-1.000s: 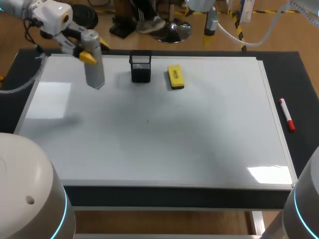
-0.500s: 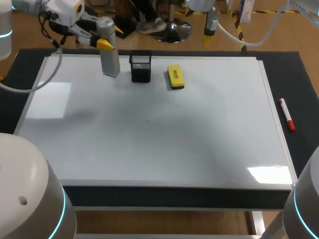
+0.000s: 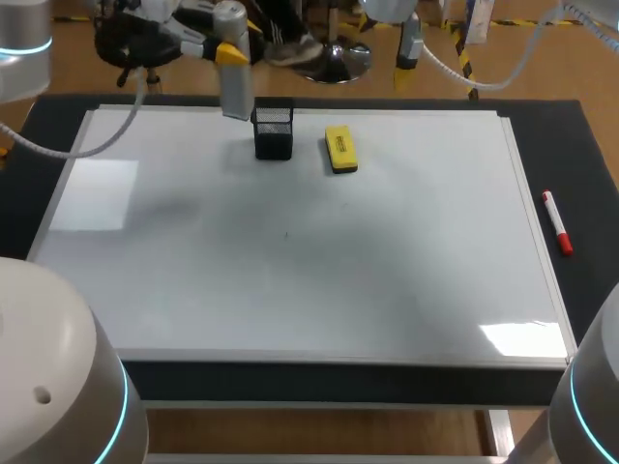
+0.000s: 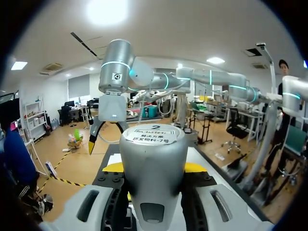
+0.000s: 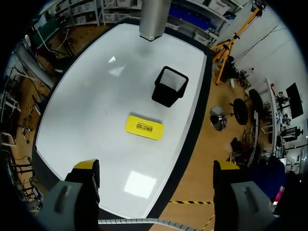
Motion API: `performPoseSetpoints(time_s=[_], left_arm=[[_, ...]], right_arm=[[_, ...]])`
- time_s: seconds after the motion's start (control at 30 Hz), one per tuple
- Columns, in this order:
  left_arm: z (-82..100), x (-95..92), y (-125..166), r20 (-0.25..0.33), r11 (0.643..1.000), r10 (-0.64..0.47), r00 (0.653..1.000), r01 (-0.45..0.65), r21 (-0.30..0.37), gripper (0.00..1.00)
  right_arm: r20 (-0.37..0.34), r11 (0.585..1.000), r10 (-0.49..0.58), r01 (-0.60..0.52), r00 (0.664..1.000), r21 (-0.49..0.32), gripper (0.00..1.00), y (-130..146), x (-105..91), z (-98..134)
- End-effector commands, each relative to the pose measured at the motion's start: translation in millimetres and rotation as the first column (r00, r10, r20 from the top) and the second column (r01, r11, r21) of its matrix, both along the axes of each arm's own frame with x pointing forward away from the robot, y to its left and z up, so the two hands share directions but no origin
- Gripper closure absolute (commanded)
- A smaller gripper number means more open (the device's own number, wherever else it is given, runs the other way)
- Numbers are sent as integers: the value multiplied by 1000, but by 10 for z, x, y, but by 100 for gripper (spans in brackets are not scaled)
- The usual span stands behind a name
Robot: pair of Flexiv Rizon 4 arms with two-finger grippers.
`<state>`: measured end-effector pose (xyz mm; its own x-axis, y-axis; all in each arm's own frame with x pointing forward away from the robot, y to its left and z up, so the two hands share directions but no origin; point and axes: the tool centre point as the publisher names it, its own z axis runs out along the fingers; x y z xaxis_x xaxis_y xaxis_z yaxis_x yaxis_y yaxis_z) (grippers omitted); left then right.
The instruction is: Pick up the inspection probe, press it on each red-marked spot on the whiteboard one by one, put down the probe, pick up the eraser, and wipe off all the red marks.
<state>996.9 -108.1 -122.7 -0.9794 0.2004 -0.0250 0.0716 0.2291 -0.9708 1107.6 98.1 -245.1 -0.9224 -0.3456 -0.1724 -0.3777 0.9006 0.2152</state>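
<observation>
My left gripper (image 3: 226, 53) is shut on the grey cylindrical probe (image 3: 235, 77). It holds the probe upright in the air just left of the black mesh holder (image 3: 274, 130), over the whiteboard's (image 3: 290, 271) far edge. In the left wrist view the probe (image 4: 153, 159) fills the space between the yellow fingertips (image 4: 195, 167). The yellow eraser (image 3: 340, 149) lies right of the holder. My right gripper (image 5: 156, 166) stands open high above the far edge, looking down on the probe's end (image 5: 153, 17), the holder (image 5: 169, 85) and the eraser (image 5: 144, 127). No red marks show on the board.
A red marker (image 3: 556, 222) lies on the black table (image 3: 585, 193) right of the whiteboard. My right arm (image 3: 410, 43) hangs above the far edge, and its gripper (image 4: 107, 130) shows ahead of the probe in the left wrist view.
My left arm has carried the probe to the right and farther back, from over the board's far left corner to beside the mesh holder. The right arm has not moved.
</observation>
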Motion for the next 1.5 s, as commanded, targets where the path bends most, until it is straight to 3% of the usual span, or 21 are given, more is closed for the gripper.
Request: performPoseSetpoints(time_s=[0.03, 0.6, 1.5], left_arm=[[-2, 70, -98, -1, 1000, 25, 1000, -25, -9, 100], [-161, 391, -251, -32, 984, 171, 985, -172, -52, 100], [-461, 675, -404, -7, 981, 180, 984, -180, -77, 100]], right_arm=[[-2, 1000, 1, -1, 1000, -5, 0, -6, 4, 12], [-2, 1000, 1, -1, 1000, -5, 0, -6, 4, 12], [-2, 1000, 1, -1, 1000, -5, 0, -6, 4, 12]])
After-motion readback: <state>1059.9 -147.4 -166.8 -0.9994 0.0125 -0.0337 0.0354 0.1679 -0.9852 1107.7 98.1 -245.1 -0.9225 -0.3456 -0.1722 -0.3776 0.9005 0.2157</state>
